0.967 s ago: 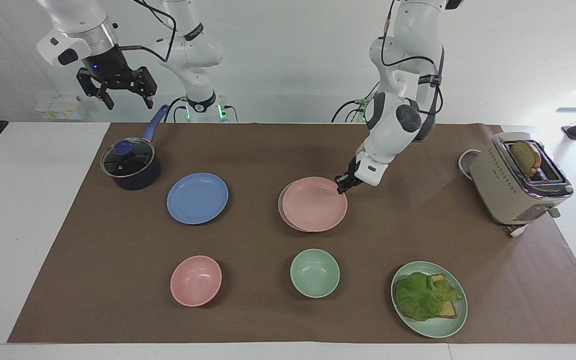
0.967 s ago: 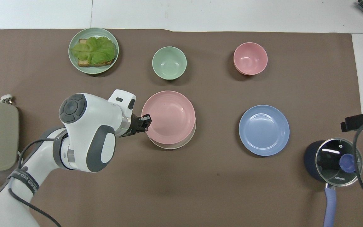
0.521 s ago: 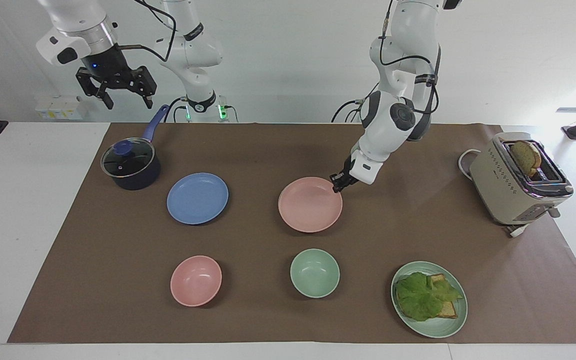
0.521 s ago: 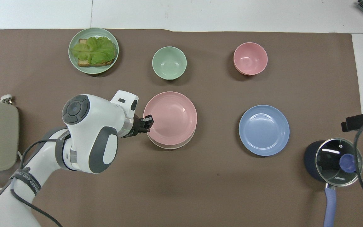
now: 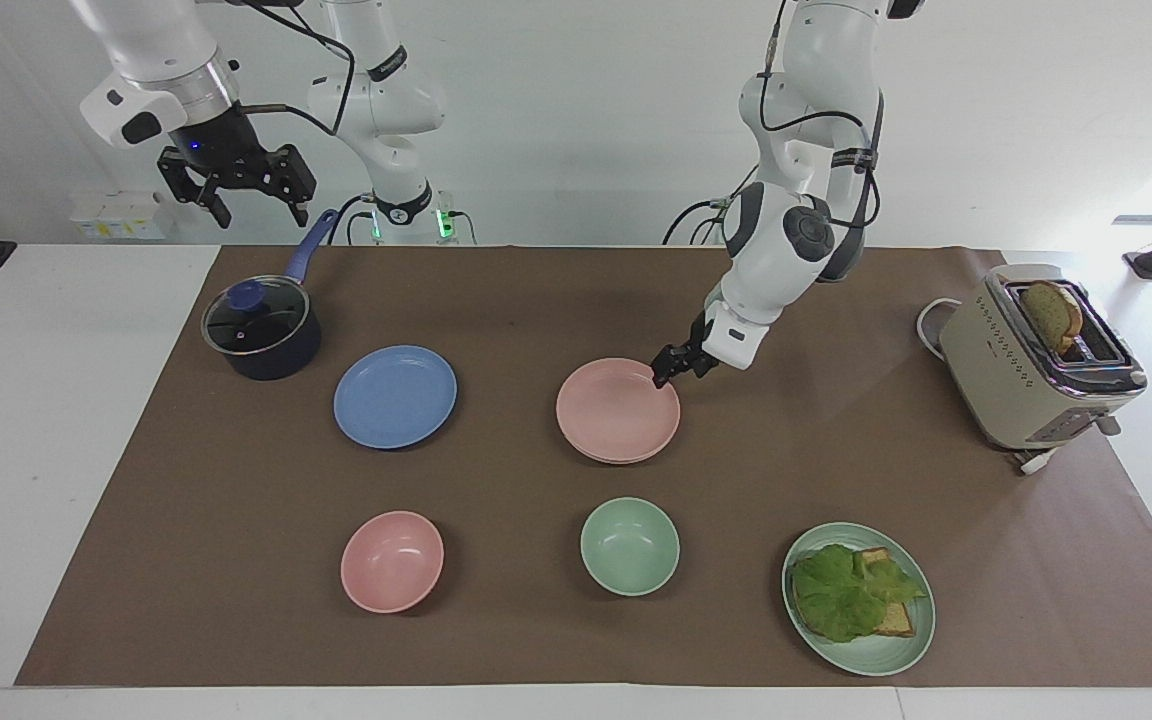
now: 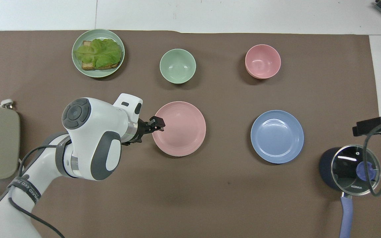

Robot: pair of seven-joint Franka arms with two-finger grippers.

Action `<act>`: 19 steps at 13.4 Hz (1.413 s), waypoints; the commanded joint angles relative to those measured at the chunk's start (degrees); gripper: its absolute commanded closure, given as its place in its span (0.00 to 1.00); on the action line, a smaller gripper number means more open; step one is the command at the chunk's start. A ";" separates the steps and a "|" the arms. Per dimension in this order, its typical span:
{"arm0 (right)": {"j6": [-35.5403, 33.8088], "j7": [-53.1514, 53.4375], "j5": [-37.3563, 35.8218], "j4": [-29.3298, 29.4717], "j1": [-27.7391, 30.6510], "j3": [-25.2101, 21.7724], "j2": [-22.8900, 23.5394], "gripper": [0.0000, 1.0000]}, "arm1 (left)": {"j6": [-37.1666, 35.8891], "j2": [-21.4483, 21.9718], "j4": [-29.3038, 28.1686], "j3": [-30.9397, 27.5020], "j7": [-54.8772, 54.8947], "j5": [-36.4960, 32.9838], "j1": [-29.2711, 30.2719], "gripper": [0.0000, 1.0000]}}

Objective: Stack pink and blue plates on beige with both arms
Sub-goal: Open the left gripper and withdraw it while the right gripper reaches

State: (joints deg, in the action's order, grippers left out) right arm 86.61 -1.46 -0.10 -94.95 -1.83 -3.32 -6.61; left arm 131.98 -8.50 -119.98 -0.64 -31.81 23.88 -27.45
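Resting on the beige plate [image 5: 604,455] at mid-bench, the pink plate [image 5: 617,408] covers it almost completely, leaving only a thin rim visible. The left gripper [image 5: 671,366] sits at the pink plate's edge toward the left arm's end, fingers open and holding nothing. The blue plate [image 5: 395,396] lies flat toward the right arm's end, beside the saucepan [image 5: 261,329]. The right gripper [image 5: 251,195] waits raised near the saucepan, fingers open

Pale pink plate [image 5: 617,408] at the centre of the plain brown mat [image 5: 536,300]; periwinkle blue plate [image 5: 395,396] beside it; deep pink bowl [image 5: 392,561] and mint-green bowl [image 5: 629,546] farther from the robots; beige toaster [image 5: 1031,360] with a dotted side.
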 commanded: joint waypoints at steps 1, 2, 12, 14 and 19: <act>5.75 -0.38 0.01 -6.11 0.51 0.25 -1.75 0.00 | -4.42 1.12 3.42 -1.38 0.43 -3.89 3.33 0.00; 7.15 -0.47 0.01 -7.95 0.51 0.33 -1.57 0.00 | -9.32 1.30 6.57 -1.30 1.13 -8.10 5.63 0.00; 32.37 -6.00 0.10 -22.11 -0.19 0.34 9.50 0.00 | -40.38 2.79 31.11 -1.91 30.47 -22.73 24.36 0.00; 35.62 -7.49 0.10 -23.87 -0.10 0.34 12.39 0.00 | -41.71 4.89 31.65 -1.82 31.98 -23.35 25.34 0.00; 46.87 -9.17 0.10 -32.04 0.42 0.34 14.34 0.00 | -43.91 10.09 31.56 -1.74 32.60 -23.26 25.25 0.00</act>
State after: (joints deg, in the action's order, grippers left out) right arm 130.17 -8.52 -0.09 -123.86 -2.06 -3.04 8.25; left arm 89.34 0.65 -88.11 -2.72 -0.16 1.64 -2.41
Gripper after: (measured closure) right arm 0.000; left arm 0.000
